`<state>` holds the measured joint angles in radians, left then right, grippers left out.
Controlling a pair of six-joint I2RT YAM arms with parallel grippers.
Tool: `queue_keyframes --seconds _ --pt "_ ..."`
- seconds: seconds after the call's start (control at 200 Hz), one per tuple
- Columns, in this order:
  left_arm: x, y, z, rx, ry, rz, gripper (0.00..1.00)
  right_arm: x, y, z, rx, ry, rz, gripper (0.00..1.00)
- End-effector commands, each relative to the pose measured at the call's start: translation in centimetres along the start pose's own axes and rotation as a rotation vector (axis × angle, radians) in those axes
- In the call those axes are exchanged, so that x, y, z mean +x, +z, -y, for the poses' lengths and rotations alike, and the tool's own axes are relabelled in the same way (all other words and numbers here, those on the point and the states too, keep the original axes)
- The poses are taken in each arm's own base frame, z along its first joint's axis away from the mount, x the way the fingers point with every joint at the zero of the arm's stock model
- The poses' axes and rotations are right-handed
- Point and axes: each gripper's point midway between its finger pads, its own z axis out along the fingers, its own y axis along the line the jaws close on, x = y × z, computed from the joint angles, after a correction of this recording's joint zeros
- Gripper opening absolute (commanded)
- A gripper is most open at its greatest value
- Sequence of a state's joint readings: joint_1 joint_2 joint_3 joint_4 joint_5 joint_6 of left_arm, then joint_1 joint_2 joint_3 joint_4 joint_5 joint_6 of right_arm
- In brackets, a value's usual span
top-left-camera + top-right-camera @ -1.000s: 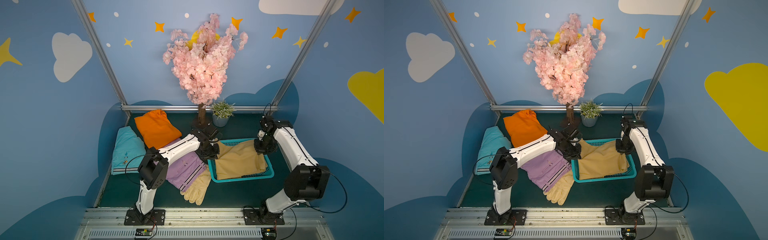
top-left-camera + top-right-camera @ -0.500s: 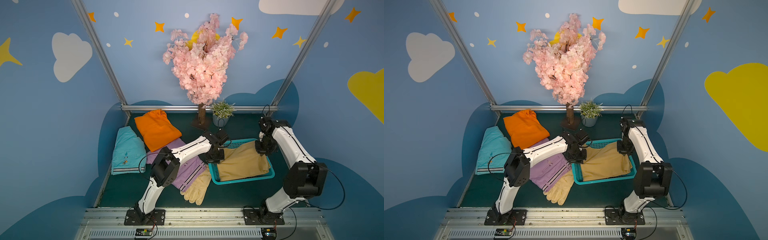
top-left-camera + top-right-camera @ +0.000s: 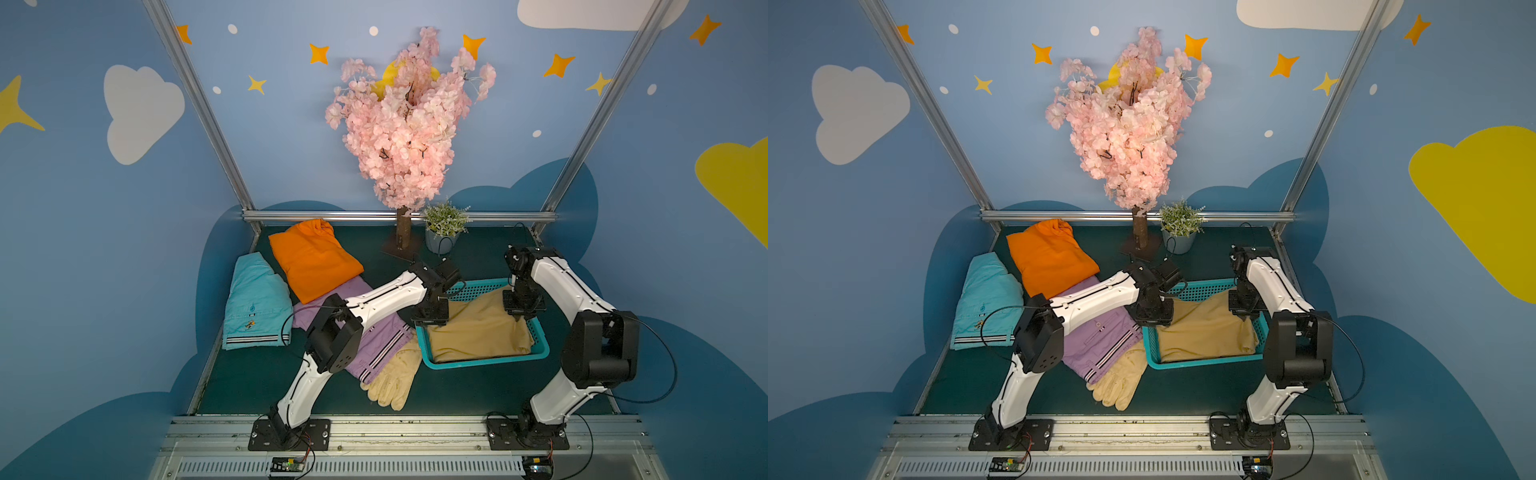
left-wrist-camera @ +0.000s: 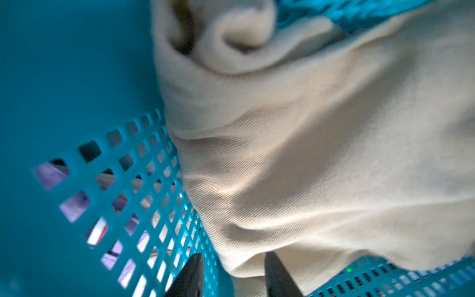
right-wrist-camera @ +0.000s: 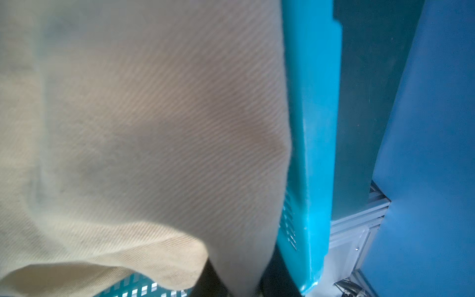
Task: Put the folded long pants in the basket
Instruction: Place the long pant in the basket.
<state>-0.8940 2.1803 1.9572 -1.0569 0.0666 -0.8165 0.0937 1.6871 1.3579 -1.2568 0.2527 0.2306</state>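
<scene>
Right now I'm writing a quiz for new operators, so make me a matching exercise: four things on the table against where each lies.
Things:
1 tan pants
2 orange pants
3 turquoise pants
4 cream glove

Places:
a at the table's left edge
b near the front, beside the basket's corner
c in the basket
d at the back, overlapping the lilac pants

Pairs: 1-c, 2-d, 3-a, 4-b

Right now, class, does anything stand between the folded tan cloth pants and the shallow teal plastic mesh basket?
Nothing visible does: the folded tan cloth pants already lie inside the shallow teal plastic mesh basket.
</scene>
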Motion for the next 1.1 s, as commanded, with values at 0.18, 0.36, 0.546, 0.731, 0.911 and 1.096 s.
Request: queue_keyframes --seconds 0.18,0.36,0.546,0.731,0.911,1.096 --pt "-0.4 -8.0 1.1 0.043 0.066 0.144 0.54 -1.1 -7.5 1.4 -0.009 0.054 0.197 0.76" --pt "0.6 -5.7 5.0 0.237 0.106 0.044 0.32 -2.6 -8.5 -1.7 -0.194 0.017 0.278 0.49" --pt "-0.4 -1.4 5.4 0.189 0.107 0.007 0.14 -4.0 -4.5 -2.6 -0.155 0.025 0.176 0.03" --pt "-1.7 1.6 4.4 0.116 0.095 -0.016 0.11 -6.0 -0.3 -3.1 -0.116 0.038 0.149 0.03" --pt "-1.3 2.1 4.3 0.112 0.107 -0.033 0.21 -6.5 2.8 -1.8 -0.053 0.075 0.131 0.05" --pt "-1.8 -3.9 5.5 0.169 0.171 0.104 0.45 -5.9 0.7 -2.2 -0.117 0.068 0.189 0.07"
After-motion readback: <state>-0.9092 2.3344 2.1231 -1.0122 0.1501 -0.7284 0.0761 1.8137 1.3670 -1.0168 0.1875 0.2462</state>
